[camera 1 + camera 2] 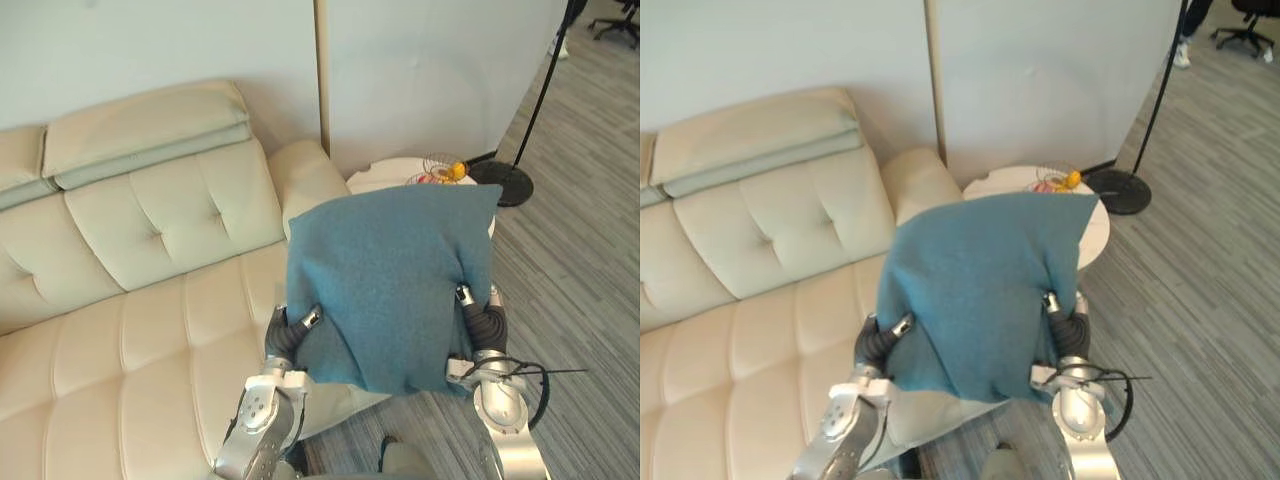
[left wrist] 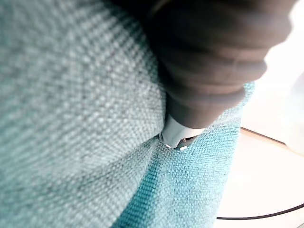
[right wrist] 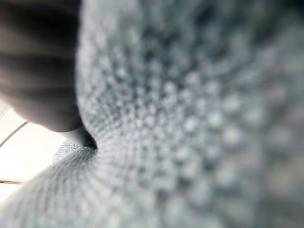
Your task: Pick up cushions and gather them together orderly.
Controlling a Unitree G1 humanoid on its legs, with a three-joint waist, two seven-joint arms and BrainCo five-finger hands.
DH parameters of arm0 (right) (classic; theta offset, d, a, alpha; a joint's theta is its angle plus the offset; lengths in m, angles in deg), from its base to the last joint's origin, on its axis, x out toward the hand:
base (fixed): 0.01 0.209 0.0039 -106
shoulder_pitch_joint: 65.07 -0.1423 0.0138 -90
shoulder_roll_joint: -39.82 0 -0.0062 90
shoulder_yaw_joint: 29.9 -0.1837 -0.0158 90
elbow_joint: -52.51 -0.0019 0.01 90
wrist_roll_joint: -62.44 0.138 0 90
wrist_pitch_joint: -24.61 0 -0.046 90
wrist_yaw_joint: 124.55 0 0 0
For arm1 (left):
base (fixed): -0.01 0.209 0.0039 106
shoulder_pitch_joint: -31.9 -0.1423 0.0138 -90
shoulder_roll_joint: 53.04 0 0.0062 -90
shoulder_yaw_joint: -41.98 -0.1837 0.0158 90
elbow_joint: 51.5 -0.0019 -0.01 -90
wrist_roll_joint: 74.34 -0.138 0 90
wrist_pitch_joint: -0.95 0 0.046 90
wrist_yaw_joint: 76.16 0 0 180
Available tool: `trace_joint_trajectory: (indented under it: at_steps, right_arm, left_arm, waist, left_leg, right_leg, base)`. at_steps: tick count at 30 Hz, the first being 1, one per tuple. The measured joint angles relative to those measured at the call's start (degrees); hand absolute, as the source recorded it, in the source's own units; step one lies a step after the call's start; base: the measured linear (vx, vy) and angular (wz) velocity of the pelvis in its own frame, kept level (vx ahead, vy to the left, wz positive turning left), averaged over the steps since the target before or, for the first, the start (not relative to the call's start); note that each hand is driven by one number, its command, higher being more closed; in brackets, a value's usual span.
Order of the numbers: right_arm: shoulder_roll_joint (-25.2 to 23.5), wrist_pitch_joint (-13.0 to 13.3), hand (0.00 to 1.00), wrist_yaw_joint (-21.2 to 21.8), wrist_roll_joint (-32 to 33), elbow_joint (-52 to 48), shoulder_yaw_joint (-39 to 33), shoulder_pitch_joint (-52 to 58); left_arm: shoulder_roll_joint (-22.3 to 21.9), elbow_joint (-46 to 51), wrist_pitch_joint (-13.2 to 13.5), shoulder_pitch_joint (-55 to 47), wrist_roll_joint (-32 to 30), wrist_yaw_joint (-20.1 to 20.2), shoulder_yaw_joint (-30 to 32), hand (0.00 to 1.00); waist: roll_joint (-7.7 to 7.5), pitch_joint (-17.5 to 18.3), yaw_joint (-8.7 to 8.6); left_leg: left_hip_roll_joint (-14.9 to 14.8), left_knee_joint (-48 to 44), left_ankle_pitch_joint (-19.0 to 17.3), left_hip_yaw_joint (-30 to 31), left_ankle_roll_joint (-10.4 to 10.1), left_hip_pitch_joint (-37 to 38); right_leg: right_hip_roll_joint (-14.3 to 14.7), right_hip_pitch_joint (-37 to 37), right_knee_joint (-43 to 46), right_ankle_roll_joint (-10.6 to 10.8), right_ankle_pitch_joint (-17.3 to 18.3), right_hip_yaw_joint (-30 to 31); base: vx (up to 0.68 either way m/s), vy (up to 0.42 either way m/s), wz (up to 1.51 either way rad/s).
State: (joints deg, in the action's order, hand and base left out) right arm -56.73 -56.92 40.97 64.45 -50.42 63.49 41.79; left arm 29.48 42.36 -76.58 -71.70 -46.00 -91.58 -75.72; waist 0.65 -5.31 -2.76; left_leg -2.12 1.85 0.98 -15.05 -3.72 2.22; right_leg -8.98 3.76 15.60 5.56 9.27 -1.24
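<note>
The left hand (image 1: 290, 335) and the right hand (image 1: 485, 322) are nearest the head camera, one on each side of the teal cushion (image 1: 390, 280).

Left hand: it is clamped on the cushion's lower left edge. The thumb lies on the front face. In the left wrist view a silver digit (image 2: 178, 137) presses into the weave and pulls a crease in it. Another finger shows at the cushion's left edge.

Right hand: it is clamped on the cushion's lower right edge. The thumb lies on the front face, and the fabric is puckered around it in the right wrist view. Another finger shows just past the cushion's right edge.

Teal cushion: it is held between the two hands, clear of any surface, with its flat face towards the camera and one corner pointing up and to the right. In the head views it covers the right end of the cream sofa (image 1: 150, 300) and part of the round white side table (image 1: 385, 172).

Behind the cushion, a small wire item with a yellow object (image 1: 445, 170) rests on the table. A black lamp base (image 1: 510, 183) stands on the grey striped floor (image 1: 580, 280) just beyond the table. A white wall panel (image 1: 430, 70) closes the scene behind the sofa.
</note>
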Motion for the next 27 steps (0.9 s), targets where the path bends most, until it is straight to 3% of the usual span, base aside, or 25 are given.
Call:
trace_joint_trajectory:
  at_steps: [5,8,9,10,11,12,13,14,16,17,18,19,20,21,22,23,26,27]
  right_arm:
    - [0.84,0.01,1.0,-0.05,-1.66,0.12,0.31,0.58]
    - [2.92,0.34,1.0,-0.59,-1.92,1.18,0.4,-2.3]
    - [3.26,0.37,1.0,-0.69,-2.03,1.85,0.45,-3.26]
    - [4.31,0.39,1.0,-1.44,-2.57,5.37,0.92,-6.75]
    - [4.55,0.32,1.0,-1.81,-3.5,6.98,0.86,-7.99]
    - [4.62,0.28,1.0,-1.92,-3.86,7.48,0.75,-8.49]
    - [4.53,0.05,1.0,-2.16,-4.3,9.44,0.89,-10.11]
    - [4.51,-0.11,1.0,-2.31,-4.32,10.13,1.01,-10.34]
    - [4.39,-0.14,1.0,-2.45,-4.37,10.14,1.14,-10.52]
    - [4.51,-0.13,1.0,-2.59,-4.38,10.14,1.04,-10.94]
    - [4.53,-0.12,1.0,-2.67,-4.38,10.14,1.03,-11.09]
    - [4.58,-0.12,1.0,-2.91,-4.43,10.15,0.43,-11.41]
    - [4.54,-0.12,1.0,-2.93,-4.43,10.22,0.04,-11.43]
    - [3.46,-0.14,1.0,-2.96,-4.51,11.43,-0.45,-11.73]
    - [2.58,-0.26,1.0,-2.94,-4.87,11.88,-0.43,-11.71]
    - [2.17,-0.27,1.0,-2.93,-5.13,11.88,-0.44,-11.73]
    - [1.2,-0.64,1.0,-2.83,-6.63,12.52,-0.37,-11.59]
    - [0.48,-0.69,1.0,-2.83,-6.61,13.01,-0.41,-11.44]
  left_arm:
    - [0.0,0.72,-0.3,-1.43,0.09,0.0,-0.49,1.0]
    - [-0.02,2.8,-0.23,-0.57,0.15,0.0,-0.23,1.0]
    - [-0.02,2.8,-0.25,-0.32,0.3,-0.01,-0.19,1.0]
    - [0.0,2.66,-0.48,0.08,0.8,-0.01,0.06,1.0]
    - [-0.02,2.38,-0.62,0.38,1.04,-0.01,0.05,1.0]
    - [0.07,2.3,-0.67,0.76,1.07,0.0,0.03,1.0]
    - [0.35,1.89,-0.7,1.3,1.34,0.0,0.04,1.0]
    - [0.4,1.56,-0.77,1.33,1.8,0.04,0.03,1.0]
    - [0.45,1.5,-0.71,1.37,2.35,0.6,0.05,1.0]
    - [0.49,1.49,-0.59,1.64,2.91,1.36,0.04,1.0]
    - [0.49,1.49,-0.57,1.73,3.01,1.63,0.04,1.0]
    - [0.53,1.21,-0.56,2.63,3.28,2.19,-0.29,1.0]
    - [0.57,0.92,-0.57,3.15,3.29,2.25,-0.48,1.0]
    - [1.52,-0.15,-0.58,4.54,3.31,2.3,-0.63,1.0]
    - [2.61,-0.74,-0.59,4.71,3.34,2.31,-0.69,1.0]
    - [2.91,-0.97,-0.6,4.71,3.34,2.31,-0.71,1.0]
    - [3.17,-2.37,-0.93,4.68,3.34,2.31,-0.67,1.0]
    - [3.27,-2.36,-0.98,4.68,3.29,2.31,-0.64,1.0]
  waist:
    - [0.47,1.78,0.09]
    - [1.35,1.73,0.29]
    - [1.53,1.57,0.43]
    - [1.74,0.58,1.59]
    - [1.66,0.07,1.78]
    - [1.67,-0.34,1.8]
    - [2.35,-1.3,2.35]
    - [2.93,-1.33,2.48]
    - [3.2,-1.29,2.23]
    - [3.55,-1.07,1.79]
    - [3.72,-0.96,1.73]
    - [4.39,-0.61,0.94]
    - [4.67,-0.48,0.72]
    - [3.21,-0.66,0.43]
    - [1.35,-0.47,0.44]
    - [0.87,-0.44,0.52]
    - [0.75,-0.49,0.61]
    - [0.85,-0.54,0.5]
  left_leg:
    - [-0.41,-1.76,0.02,2.43,-0.07,-1.24]
    - [-2.5,-12.64,-0.16,6.33,-0.36,-13.44]
    - [-2.93,-14.0,0.13,6.36,-0.78,-15.27]
    - [-3.67,-14.32,3.06,6.14,-3.1,-18.4]
    - [-3.71,-11.86,5.02,5.15,-4.08,-17.93]
    - [-4.44,-15.08,3.18,3.12,-2.47,-18.66]
    - [-8.44,-31.25,-5.15,-3.02,2.58,-21.45]
    - [-11.1,-38.52,-9.01,-6.34,1.97,-20.46]
    - [-13.41,-39.77,-12.51,-9.56,1.14,-16.36]
    - [-14.45,-37.7,-13.98,-10.76,0.58,-13.39]
    - [-14.61,-36.58,-14.26,-11.14,0.31,-12.44]
    - [-14.68,-30.88,-17.09,-11.42,-1.86,-10.22]
    - [-13.93,-28.65,-18.14,-11.4,-2.75,-10.05]
    - [-11.87,-27.11,-17.99,-11.31,-2.98,-10.62]
    - [-9.82,-27.22,-18.0,-10.72,-2.45,-12.21]
    - [-9.28,-27.75,-18.2,-10.64,-2.09,-12.87]
    - [-7.6,-30.18,-19.72,-9.3,0.2,-14.76]
    - [-7.01,-30.07,-19.96,-8.85,0.6,-14.83]
  right_leg:
    - [0.22,-1.43,-1.4,-0.24,-0.65,-1.7]
    - [1.26,4.04,0.38,-1.73,-1.74,-6.35]
    - [1.5,5.14,0.91,-2.05,-1.8,-6.91]
    - [1.78,6.82,1.39,-3.39,-2.4,-8.66]
    - [0.78,7.07,0.26,-4.3,-3.14,-10.43]
    - [0.42,7.08,0.1,-4.62,-3.42,-11.59]
    - [0.47,7.25,-0.27,-5.24,-4.44,-13.42]
    - [0.4,6.73,-2.28,-5.67,-5.84,-14.37]
    - [0.29,5.67,-6.81,-5.38,-8.61,-15.43]
    - [0.3,5.77,-9.25,-4.22,-10.35,-16.14]
    - [0.3,5.92,-9.9,-3.93,-10.85,-16.37]
    - [0.25,6.71,-11.71,-2.74,-12.78,-17.38]
    - [0.17,6.87,-12.18,-2.21,-13.49,-17.55]
    - [-1.16,7.27,-13.31,-1.04,-14.83,-16.93]
    - [-2.56,8.0,-14.12,-0.76,-15.88,-16.39]
    - [-3.1,8.43,-14.03,-0.77,-16.11,-15.99]
    - [-4.47,9.57,-11.35,-1.36,-15.7,-13.81]
    - [-4.47,10.54,-9.07,-2.86,-14.61,-11.6]
  base:
    - [-0.04,-0.014,0.2]
    - [-0.11,-0.07,0.78]
    - [-0.21,-0.072,0.6]
    - [-0.29,-0.053,0.63]
    - [-0.24,-0.039,0.65]
    - [-0.27,-0.021,0.61]
    - [-0.26,-0.027,0.58]
    - [-0.26,-0.027,0.52]
    - [-0.19,0.054,0.47]
    - [-0.22,0.118,0.45]
    - [-0.18,0.187,0.54]
    - [-0.15,0.201,0.47]
    - [-0.17,0.259,0.68]
    - [-0.2,0.278,0.59]
    - [-0.16,0.216,0.51]
    - [-0.15,0.211,0.41]
    - [-0.08,0.201,0.3]
    - [0.03,0.109,0.22]
